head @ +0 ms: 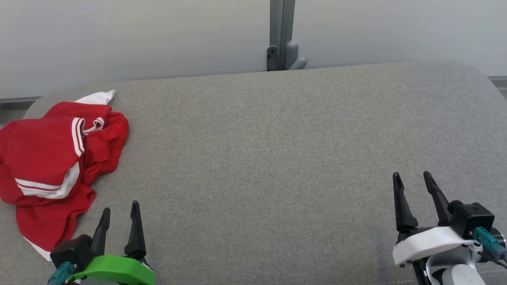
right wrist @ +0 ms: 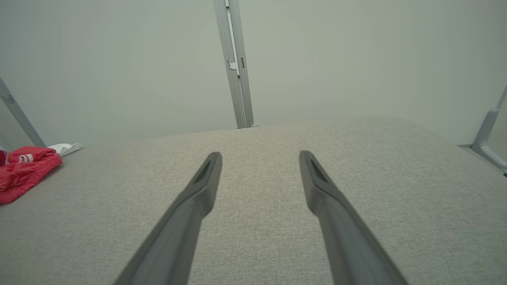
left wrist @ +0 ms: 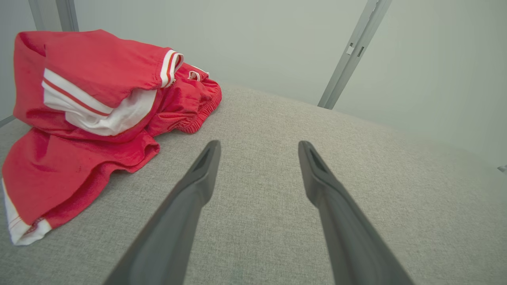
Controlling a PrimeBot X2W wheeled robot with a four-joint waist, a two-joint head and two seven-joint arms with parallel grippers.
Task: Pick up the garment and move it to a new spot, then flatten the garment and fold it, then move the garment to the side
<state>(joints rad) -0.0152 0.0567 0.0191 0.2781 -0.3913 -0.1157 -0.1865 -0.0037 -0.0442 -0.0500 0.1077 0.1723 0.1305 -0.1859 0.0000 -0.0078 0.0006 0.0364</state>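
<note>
Garment (head: 51,158): crumpled soft red cloth with white stripes, heaped at the left edge of the grey woven cushion (head: 277,158), long axis roughly 12 to 6. It lies at 10 o'clock from my left gripper (head: 121,206), the nearer one. The right gripper (head: 412,174) is well apart, and I read both as wide and empty.

A grey woven-fabric surface (head: 277,158) w/ rounded far corners is being shown across the foreground. Behind it, a plain pale wall (head: 138,35) is being divided at approx. centre by a vertical grey metal post (head: 282,31). A dark bracket (head: 272,57) and a rounded grey fitting (head: 296,55) are being carried at the post's base. A grey ledge (head: 500,81) is being run along the wall's foot, RH side. The scene is being lit evenly by soft, diffuse light.
</note>
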